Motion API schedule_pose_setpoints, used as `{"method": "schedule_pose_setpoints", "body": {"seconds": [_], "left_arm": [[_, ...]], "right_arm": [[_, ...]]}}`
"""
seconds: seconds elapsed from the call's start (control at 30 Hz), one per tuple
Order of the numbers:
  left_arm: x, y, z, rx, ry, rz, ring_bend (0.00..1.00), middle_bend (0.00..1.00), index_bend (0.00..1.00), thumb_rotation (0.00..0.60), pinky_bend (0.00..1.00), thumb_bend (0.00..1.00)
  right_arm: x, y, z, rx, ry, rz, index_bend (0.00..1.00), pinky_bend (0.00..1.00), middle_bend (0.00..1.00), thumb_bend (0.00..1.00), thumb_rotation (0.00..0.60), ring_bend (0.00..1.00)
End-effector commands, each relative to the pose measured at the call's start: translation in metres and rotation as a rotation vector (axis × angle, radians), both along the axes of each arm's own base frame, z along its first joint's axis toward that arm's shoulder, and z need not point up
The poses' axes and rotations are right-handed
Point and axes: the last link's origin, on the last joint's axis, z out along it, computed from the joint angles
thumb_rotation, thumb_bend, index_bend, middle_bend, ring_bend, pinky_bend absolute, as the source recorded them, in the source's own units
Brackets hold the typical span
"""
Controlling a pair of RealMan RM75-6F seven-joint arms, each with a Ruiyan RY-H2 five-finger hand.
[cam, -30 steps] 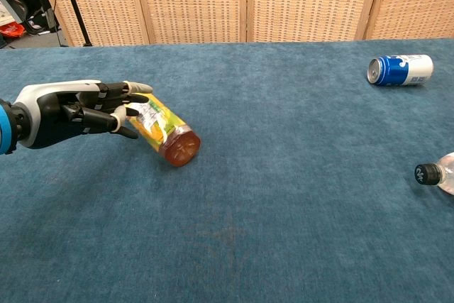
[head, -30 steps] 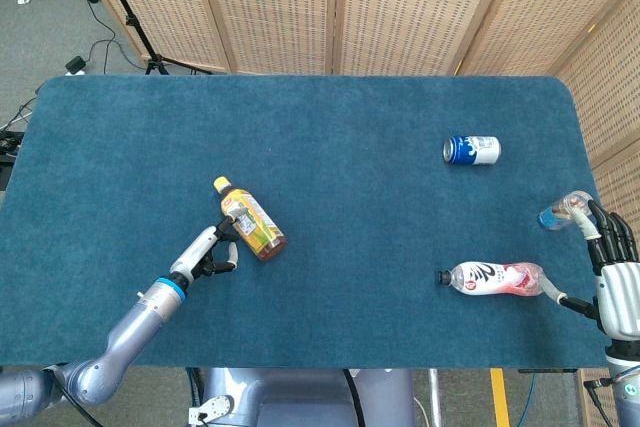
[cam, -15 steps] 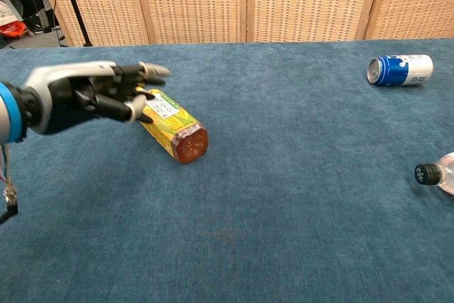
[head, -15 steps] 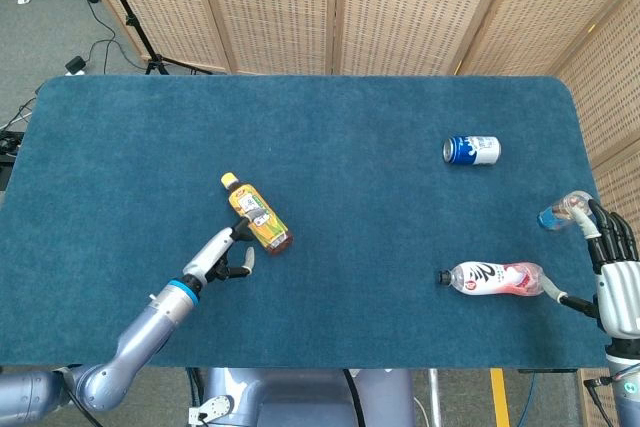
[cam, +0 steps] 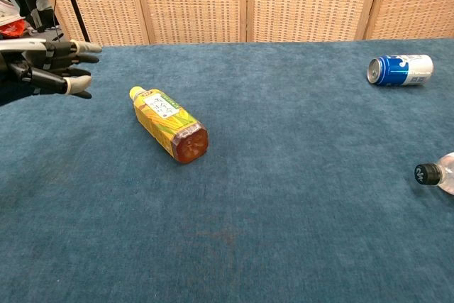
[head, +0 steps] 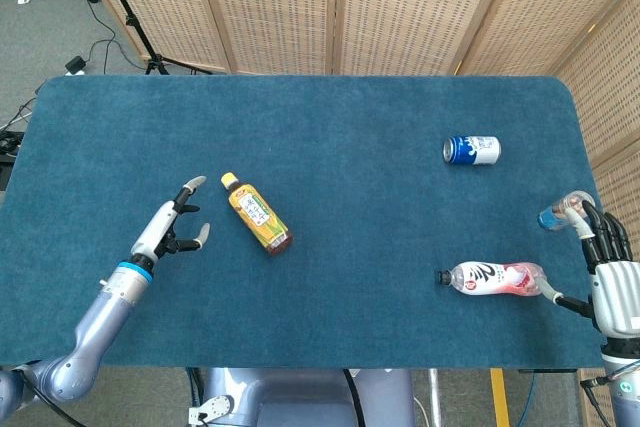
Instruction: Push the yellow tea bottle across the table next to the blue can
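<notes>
Head view, yellow tea bottle [head: 256, 213]: lying on its side on the blue surface [head: 330, 127], left of middle, cap toward the far left corner, base toward the near edge.
Head view, left hand [head: 173, 228]: beside the bottle on its left, apart from it, fingers spread, holding nothing.
Head view, blue can [head: 471, 150]: on its side toward the right edge, well apart from the bottle.
Head view, right hand [head: 612, 263]: at the right edge (fingers extended, holding nothing), near a clear bottle [head: 563, 211]; a pink-labelled bottle [head: 493, 278] lies near the near edge.
Chest view, left hand [cam: 44, 67]: raised at the left edge, fingers apart.
Chest view, bottle [cam: 169, 123]: untouched.
Chest view, can [cam: 400, 70]: far right.
</notes>
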Motion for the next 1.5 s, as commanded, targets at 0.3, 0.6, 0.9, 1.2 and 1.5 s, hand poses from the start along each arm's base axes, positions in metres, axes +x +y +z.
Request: {"method": "schedule_pose_setpoints", "body": {"seconds": [0.3, 0.6, 0.9, 1.2, 1.5], "left_arm": [[0.002, 0.021, -0.038, -0.036, -0.124, 0.098, 0.0, 0.0, 0.0, 0.6, 0.18, 0.53], [0.028, 0.025, -0.06, -0.065, -0.104, 0.055, 0.0, 0.0, 0.0, 0.6, 0.18, 0.53], [0.054, 0.023, -0.074, -0.103, -0.082, 0.019, 0.0, 0.0, 0.0, 0.6, 0.18, 0.54], [0.087, 0.017, -0.089, -0.136, -0.082, -0.038, 0.0, 0.0, 0.0, 0.6, 0.18, 0.54], [0.122, 0.01, -0.107, -0.154, -0.112, -0.082, 0.0, 0.0, 0.0, 0.6, 0.18, 0.54]], "right_arm": [[-0.001, -0.002, 0.0, 0.004, -0.001, -0.007, 0.05, 0.03, 0.0, 0.0, 0.6, 0.0], [-0.003, -0.003, 0.001, 0.002, -0.006, -0.014, 0.05, 0.03, 0.0, 0.0, 0.6, 0.0], [-0.004, -0.003, 0.004, 0.0, -0.018, -0.019, 0.05, 0.03, 0.0, 0.0, 0.6, 0.0], [-0.005, -0.005, 0.005, -0.002, -0.025, -0.025, 0.05, 0.03, 0.0, 0.0, 0.6, 0.0], [-0.007, -0.006, 0.007, -0.002, -0.035, -0.032, 0.05, 0.03, 0.0, 0.0, 0.6, 0.0]]}}
